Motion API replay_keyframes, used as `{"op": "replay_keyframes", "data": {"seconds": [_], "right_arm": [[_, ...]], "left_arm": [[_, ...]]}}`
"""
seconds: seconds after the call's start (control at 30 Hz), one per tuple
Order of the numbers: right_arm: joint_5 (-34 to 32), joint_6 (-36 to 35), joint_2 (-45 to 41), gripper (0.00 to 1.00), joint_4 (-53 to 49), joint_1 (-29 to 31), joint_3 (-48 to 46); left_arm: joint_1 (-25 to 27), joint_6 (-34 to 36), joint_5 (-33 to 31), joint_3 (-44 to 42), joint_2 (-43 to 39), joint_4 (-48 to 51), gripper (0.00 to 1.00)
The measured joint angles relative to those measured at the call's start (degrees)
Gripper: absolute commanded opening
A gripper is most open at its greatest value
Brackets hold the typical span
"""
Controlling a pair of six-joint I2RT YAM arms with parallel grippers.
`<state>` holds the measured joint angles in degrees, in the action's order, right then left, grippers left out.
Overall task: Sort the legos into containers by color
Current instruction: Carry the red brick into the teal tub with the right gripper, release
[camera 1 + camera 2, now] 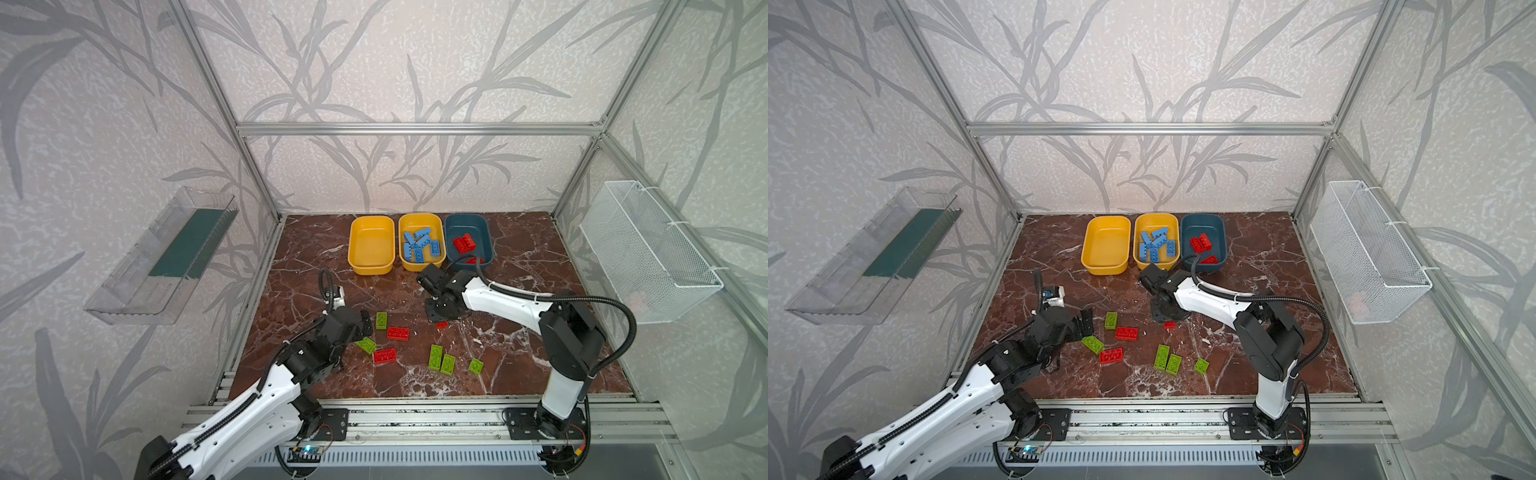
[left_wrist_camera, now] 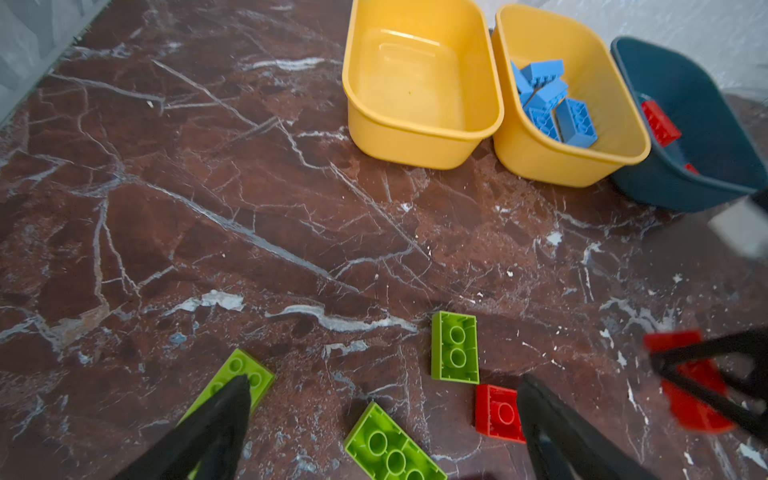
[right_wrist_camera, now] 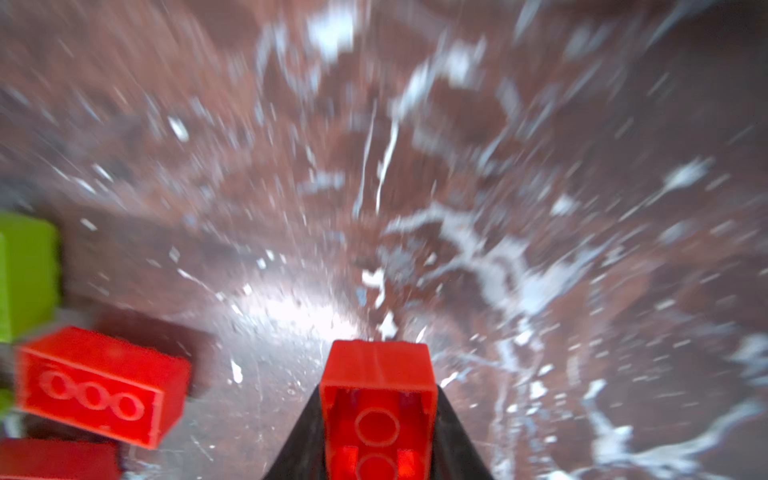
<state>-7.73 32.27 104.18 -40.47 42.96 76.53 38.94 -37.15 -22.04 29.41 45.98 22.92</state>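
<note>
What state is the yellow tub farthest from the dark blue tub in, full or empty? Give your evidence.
Empty. The outer yellow tub shows only its bare floor in both top views and the left wrist view.

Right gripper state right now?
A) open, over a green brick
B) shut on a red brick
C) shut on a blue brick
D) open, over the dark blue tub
B: in the right wrist view the right gripper has its jaws pressed against both sides of a red brick, and nothing green or blue sits between them.
</note>
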Motion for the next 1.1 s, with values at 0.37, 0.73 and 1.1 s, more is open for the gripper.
{"op": "replay_keyframes", "data": {"seconds": [0.37,0.73,1.1], "right_arm": [[-4.4,-8.9,2.8,0.24,4.4,-17.4,12.1],[-4.0,-14.4,27.4,0.68,4.9,-24.0,39.1],[-0.3,-16.2,26.1,0.99,-2.5,-24.5,44.4]], "left_arm": [[0.2,-0.2,13.1,7.4,16.1,-4.9,0.99],[1.6,-2.2,16.8,13.7,26.9,-5.9,0.99],[9.1,-7.1,15.7,14.6,30.8,-4.0,0.99]]}}
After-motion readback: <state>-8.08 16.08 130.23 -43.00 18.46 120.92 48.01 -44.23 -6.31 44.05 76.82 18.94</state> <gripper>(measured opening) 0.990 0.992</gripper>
